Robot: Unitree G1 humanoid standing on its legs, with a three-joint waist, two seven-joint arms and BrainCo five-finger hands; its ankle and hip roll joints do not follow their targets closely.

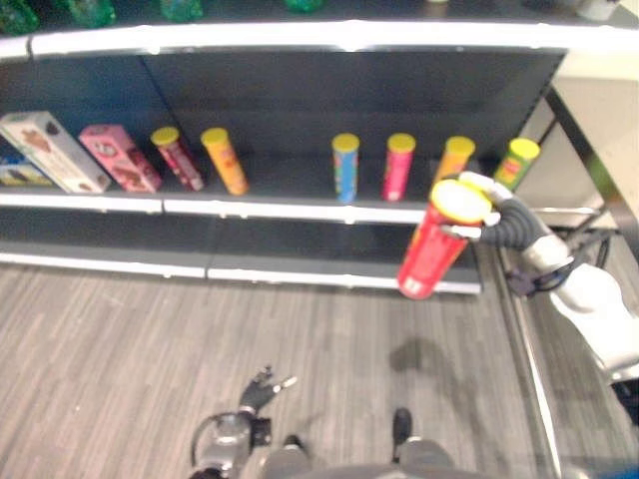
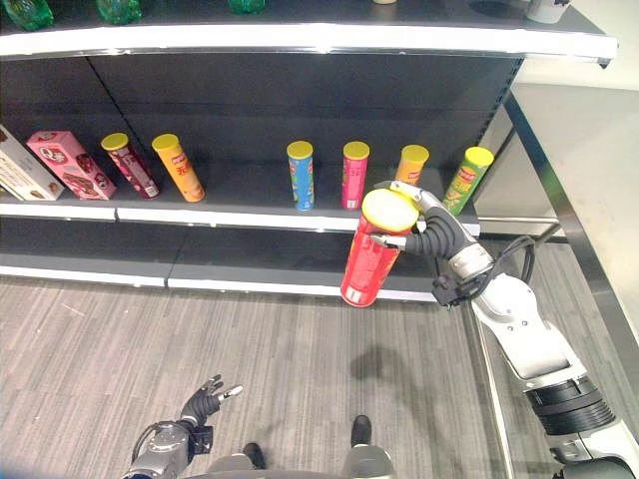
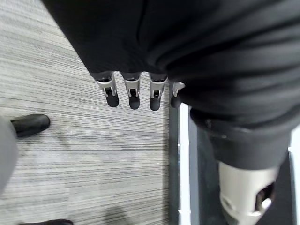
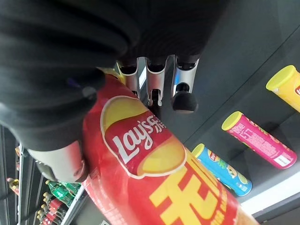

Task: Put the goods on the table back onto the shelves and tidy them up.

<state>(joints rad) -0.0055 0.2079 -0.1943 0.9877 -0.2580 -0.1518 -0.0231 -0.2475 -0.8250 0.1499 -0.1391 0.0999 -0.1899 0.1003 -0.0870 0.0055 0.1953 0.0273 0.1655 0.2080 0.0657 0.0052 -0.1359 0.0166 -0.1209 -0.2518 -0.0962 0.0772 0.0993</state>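
While we hold the red can (image 2: pixel 370 261) in our right hand (image 2: pixel 427 232), fingers curled round its yellow-lidded top, it hangs tilted at centre right of the frame, in front of the shelf (image 2: pixel 250 213) and above the grey floor (image 2: pixel 120 339). To do this step well, we judge we should bring the can upright first, then carry it forward and set its base flat on the shelf board before loosening the fingers.

Four cans stand on that board just behind ours: a blue can (image 2: pixel 300 175), a pink can (image 2: pixel 354 174), an orange can (image 2: pixel 410 163) and a green can (image 2: pixel 467 180). These look the likeliest to get knocked, so we would aim for a gap in the row. Further left stand a dark red can (image 2: pixel 129 164), a second orange can (image 2: pixel 177 167) and a pink box (image 2: pixel 70 164).

Our left hand (image 2: pixel 208 396) hangs low at the bottom left, fingers relaxed and empty.
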